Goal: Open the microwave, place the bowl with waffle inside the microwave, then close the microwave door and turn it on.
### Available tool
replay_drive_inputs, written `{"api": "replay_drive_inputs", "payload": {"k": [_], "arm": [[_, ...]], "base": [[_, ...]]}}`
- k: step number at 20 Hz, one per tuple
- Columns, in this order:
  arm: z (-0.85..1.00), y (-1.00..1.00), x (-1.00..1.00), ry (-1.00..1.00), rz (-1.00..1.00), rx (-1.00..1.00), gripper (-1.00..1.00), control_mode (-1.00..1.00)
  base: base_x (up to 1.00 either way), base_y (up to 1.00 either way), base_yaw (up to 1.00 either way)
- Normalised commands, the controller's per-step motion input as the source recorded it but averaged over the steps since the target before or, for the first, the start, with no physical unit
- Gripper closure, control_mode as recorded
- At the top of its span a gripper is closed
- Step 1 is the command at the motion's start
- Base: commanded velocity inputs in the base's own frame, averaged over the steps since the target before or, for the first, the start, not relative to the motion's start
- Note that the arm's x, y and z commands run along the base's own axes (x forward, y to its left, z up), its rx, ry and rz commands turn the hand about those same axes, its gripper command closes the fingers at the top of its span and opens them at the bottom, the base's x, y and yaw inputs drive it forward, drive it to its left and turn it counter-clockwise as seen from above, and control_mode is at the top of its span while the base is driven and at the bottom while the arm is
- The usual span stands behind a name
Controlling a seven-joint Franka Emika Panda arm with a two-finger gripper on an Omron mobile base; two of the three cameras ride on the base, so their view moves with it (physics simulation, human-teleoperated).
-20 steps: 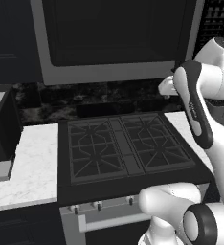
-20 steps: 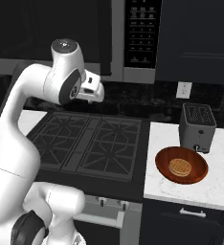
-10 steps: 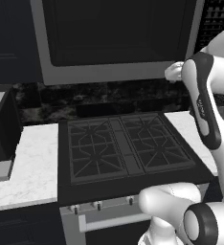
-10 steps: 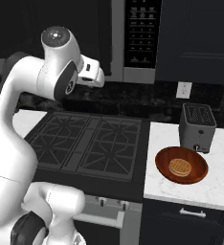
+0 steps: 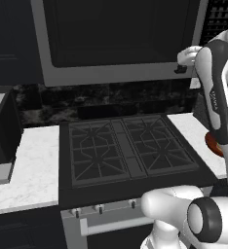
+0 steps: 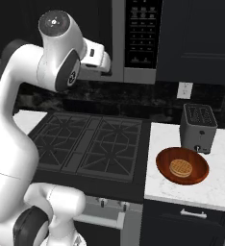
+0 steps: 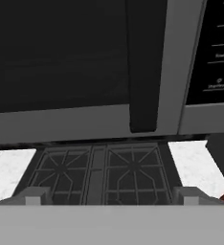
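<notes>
The microwave (image 5: 121,44) hangs above the stove, and its microwave door (image 7: 61,52) is shut, with a dark window and a black vertical bar handle (image 7: 142,67). Right of the handle is the keypad (image 7: 214,48). My gripper (image 5: 181,65) is raised to the door's lower right corner, just in front of the handle. Its jaws are open and hold nothing; in the hand view the gripper (image 7: 111,195) looks straight at the handle. The reddish-brown bowl (image 6: 181,166) holds the waffle (image 6: 181,167) and sits on the white counter right of the stove.
A black gas stove (image 5: 128,153) lies directly below the microwave. A dark grey toaster (image 6: 198,127) stands just behind the bowl. White marble counter (image 5: 30,165) runs on both sides of the stove, and a dark boxy object (image 5: 1,129) sits on its left part.
The arm has lifted the hand from in front of the backsplash up to the lower right of the microwave door. The jaws have stayed open; the bowl has not moved.
</notes>
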Motion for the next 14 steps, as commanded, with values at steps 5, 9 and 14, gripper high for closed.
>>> {"api": "replay_drive_inputs", "payload": {"k": [5,9,14], "arm": [[0.20,-0.18,0.21,-0.05,-0.02,0.00,-1.00,-1.00],[0.01,-0.08,0.45,0.00,0.00,0.00,-1.00,-1.00],[0.00,-0.10,0.63,-0.01,0.00,0.00,-1.00,-1.00]], "base": [[0.00,0.00,0.00],[0.00,0.00,0.00],[0.00,0.00,0.00]]}}
